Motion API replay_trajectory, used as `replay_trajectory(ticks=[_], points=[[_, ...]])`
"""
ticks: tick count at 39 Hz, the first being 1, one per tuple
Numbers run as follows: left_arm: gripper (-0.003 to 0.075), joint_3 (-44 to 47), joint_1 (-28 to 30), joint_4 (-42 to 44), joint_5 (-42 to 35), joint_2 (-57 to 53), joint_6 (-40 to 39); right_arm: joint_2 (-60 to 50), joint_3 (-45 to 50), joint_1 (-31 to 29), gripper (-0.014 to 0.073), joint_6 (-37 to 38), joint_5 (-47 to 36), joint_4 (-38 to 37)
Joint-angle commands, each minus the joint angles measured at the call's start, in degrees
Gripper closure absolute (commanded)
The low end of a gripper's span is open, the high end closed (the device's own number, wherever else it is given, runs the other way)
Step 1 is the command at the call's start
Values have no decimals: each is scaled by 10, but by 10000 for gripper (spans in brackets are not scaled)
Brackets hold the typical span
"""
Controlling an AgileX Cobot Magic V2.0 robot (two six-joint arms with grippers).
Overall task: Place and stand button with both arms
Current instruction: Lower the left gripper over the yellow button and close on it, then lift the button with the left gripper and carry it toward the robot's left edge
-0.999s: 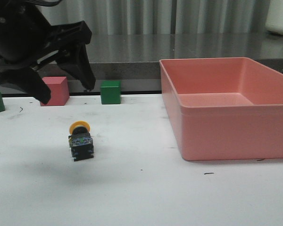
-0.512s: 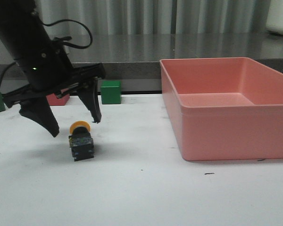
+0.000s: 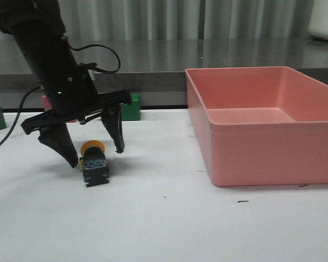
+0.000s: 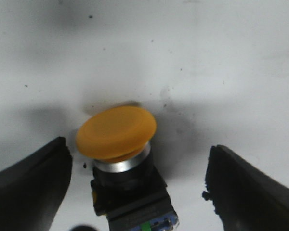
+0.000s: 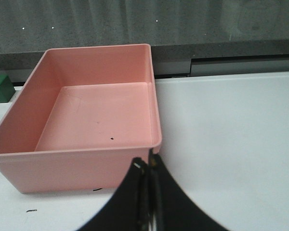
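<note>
Left claw (image 3: 95, 155) spread, straddling button (image 3: 93, 162); untouched

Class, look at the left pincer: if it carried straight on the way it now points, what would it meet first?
Most likely the button: the open left pincer points down with its fingers either side of the yellow cap. The table lies just beyond.

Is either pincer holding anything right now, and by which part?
Nothing is held. The left pincer is open astride the button; the right pincer is shut and empty.
</note>
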Motion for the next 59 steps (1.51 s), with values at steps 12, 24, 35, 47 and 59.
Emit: replay_trajectory(ticks=[12, 24, 35, 47, 59], points=[[386, -16, 2, -8, 1, -23, -7, 6, -14, -2, 663, -6, -49, -9], [527, -23, 2, 32, 28, -23, -7, 6, -14, -2, 663, -6, -49, -9], [554, -27, -3, 71, 6, -52, 12, 6, -14, -2, 663, -6, -49, -9], [553, 164, -9, 130, -230, -203, 12, 6, -14, -2, 663, -6, -49, -9], [553, 376, 2, 229, -491, -367, 12, 6, -14, -2, 663, -6, -49, -9]])
